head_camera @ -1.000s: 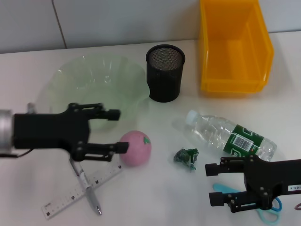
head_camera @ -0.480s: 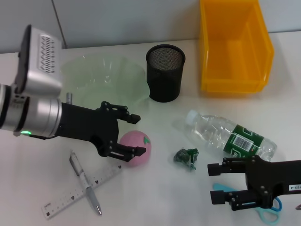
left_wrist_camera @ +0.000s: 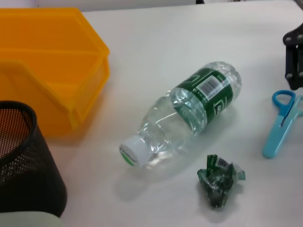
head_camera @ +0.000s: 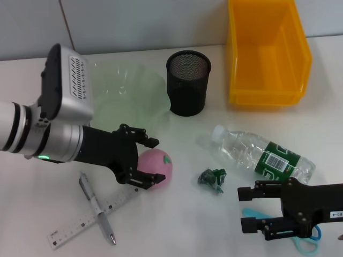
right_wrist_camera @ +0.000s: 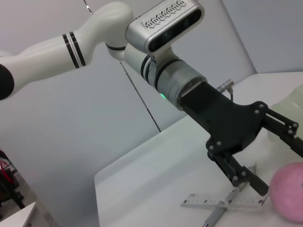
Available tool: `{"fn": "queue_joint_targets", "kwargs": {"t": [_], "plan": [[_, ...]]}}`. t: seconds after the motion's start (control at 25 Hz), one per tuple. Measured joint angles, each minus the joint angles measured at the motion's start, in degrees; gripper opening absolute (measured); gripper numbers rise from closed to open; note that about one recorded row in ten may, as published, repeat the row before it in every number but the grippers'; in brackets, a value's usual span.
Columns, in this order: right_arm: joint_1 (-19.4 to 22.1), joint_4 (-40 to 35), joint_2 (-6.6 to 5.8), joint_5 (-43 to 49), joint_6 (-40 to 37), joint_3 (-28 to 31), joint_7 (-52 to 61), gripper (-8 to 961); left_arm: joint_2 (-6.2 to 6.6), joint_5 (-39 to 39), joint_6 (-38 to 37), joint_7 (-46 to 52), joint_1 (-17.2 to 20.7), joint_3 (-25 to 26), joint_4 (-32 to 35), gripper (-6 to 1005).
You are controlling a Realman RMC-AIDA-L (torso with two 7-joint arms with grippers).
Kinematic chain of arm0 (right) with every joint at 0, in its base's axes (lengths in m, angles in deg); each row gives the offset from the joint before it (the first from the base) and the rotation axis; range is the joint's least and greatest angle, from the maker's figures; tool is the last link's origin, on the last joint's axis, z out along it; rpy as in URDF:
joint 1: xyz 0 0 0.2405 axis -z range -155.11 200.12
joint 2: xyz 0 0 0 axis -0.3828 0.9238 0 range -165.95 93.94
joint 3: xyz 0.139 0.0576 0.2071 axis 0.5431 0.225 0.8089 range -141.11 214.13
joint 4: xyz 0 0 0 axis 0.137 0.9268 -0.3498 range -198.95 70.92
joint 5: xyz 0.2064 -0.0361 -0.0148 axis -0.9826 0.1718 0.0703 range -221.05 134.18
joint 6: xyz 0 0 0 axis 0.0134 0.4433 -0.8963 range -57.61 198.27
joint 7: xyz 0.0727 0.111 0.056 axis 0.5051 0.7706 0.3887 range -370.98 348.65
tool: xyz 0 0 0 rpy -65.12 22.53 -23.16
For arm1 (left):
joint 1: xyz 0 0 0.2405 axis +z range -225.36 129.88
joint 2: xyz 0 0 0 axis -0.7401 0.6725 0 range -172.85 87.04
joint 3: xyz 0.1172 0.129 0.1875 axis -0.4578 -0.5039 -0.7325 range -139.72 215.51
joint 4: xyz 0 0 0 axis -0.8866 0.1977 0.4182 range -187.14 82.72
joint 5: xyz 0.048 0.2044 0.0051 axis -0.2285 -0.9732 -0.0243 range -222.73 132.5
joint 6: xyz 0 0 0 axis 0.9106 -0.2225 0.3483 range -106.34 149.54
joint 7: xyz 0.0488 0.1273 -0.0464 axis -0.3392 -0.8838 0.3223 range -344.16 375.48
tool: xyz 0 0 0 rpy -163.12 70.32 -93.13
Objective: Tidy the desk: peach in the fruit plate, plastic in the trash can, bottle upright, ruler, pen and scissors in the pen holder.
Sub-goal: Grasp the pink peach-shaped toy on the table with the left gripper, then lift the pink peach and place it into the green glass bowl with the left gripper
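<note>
The pink peach (head_camera: pixel 161 166) lies on the white desk (head_camera: pixel 177 225), just in front of the pale green fruit plate (head_camera: pixel 128 93). My left gripper (head_camera: pixel 155 162) is open, with one finger on either side of the peach. The right wrist view shows that gripper (right_wrist_camera: pixel 283 169) and the peach (right_wrist_camera: pixel 289 191) too. The ruler (head_camera: pixel 75 222) and pen (head_camera: pixel 99 209) lie crossed at front left. The bottle (head_camera: pixel 262 152) lies on its side, and a crumpled green plastic wad (head_camera: pixel 213 178) sits beside it. My right gripper (head_camera: pixel 247 210) is open, low over the desk, with the blue scissors (head_camera: pixel 305 243) just beneath it.
The black mesh pen holder (head_camera: pixel 187 83) stands at back centre. The orange-yellow trash can (head_camera: pixel 265 53) is at back right. In the left wrist view are the bottle (left_wrist_camera: pixel 189 111), plastic wad (left_wrist_camera: pixel 218 179), scissors (left_wrist_camera: pixel 280 125), trash can (left_wrist_camera: pixel 52 90) and pen holder (left_wrist_camera: pixel 23 161).
My left arm has swung forward and tilted down, bringing its open fingers from beside the peach to either side of it. The right gripper has stayed put.
</note>
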Motion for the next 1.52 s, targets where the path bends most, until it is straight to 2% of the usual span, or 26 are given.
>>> {"fn": "queue_joint_targets", "kwargs": {"t": [0.16,0.44,0.8,1.12,1.28,1.36,1.52], "plan": [[-0.06,0.00,0.00,0.03,-0.01,-0.03,-0.08,756,0.00,-0.13,2.08,0.00,0.00,-1.77,-0.89,709],[0.08,0.00,0.13,0.03,-0.19,-0.02,-0.14,756,-0.02,-0.14,3.78,-0.45,-0.21,-1.90,-2.94,698],[0.28,0.97,-0.02,0.05,-0.43,0.00,0.13,756,-0.19,0.51,6.41,-0.95,0.76,-3.92,-2.52,685],[0.32,1.40,-0.18,0.05,-0.14,0.00,0.17,756,-0.05,4.68,5.19,-1.49,1.78,-3.83,-1.36,437],[0.57,1.41,-0.18,0.05,-0.10,0.00,0.19,756,0.07,9.66,3.84,-3.83,4.80,-3.10,1.88,330],[0.60,1.41,-0.18,0.05,-0.09,0.00,0.19,757,0.15,12.57,2.76,-3.97,6.11,-2.22,3.30,311],[0.64,1.41,-0.18,0.05,-0.09,0.00,0.19,757,0.24,18.68,-1.82,-3.91,6.70,3.33,3.10,276]]}}
